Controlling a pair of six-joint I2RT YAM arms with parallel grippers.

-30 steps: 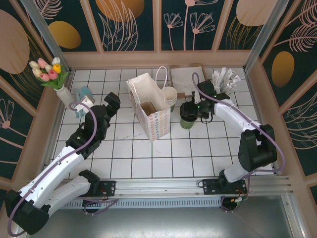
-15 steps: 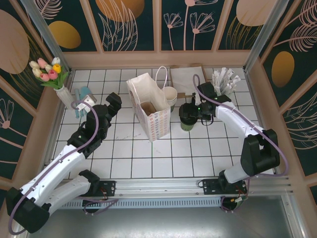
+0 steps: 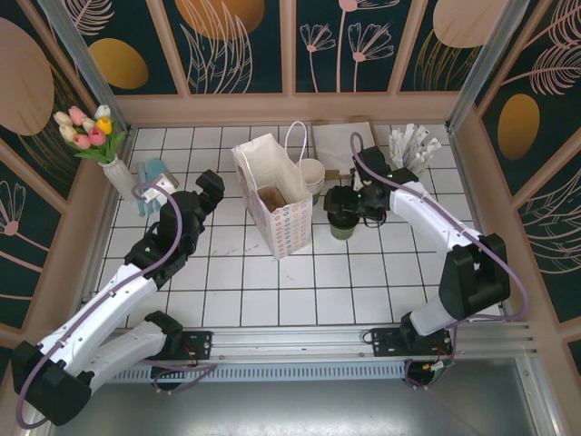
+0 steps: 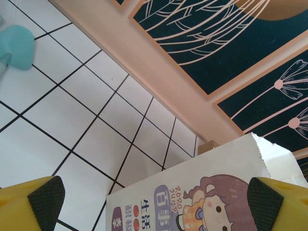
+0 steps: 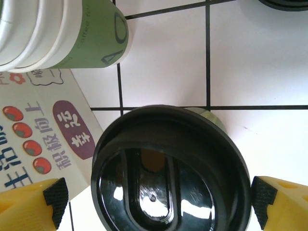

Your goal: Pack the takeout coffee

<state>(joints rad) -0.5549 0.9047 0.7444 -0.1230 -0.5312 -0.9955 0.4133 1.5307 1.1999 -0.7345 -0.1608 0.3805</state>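
Takeout coffee [image 5: 168,178], upright, lidded end up, inside wide-spread right gripper [image 5: 159,198], left gripper [image 4: 155,198] also wide

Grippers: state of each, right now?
Left gripper: open, holding nothing.
Right gripper: open, jaws either side of the takeout coffee, not clamped on it.

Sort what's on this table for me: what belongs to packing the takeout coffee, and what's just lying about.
Belongs to the job:
takeout coffee, dark green cup with black lid
white paper bag, standing open

Just lying about:
stack of pale green paper cups
cup of white sticks
vase of tulips
tan paper sheet
teal object
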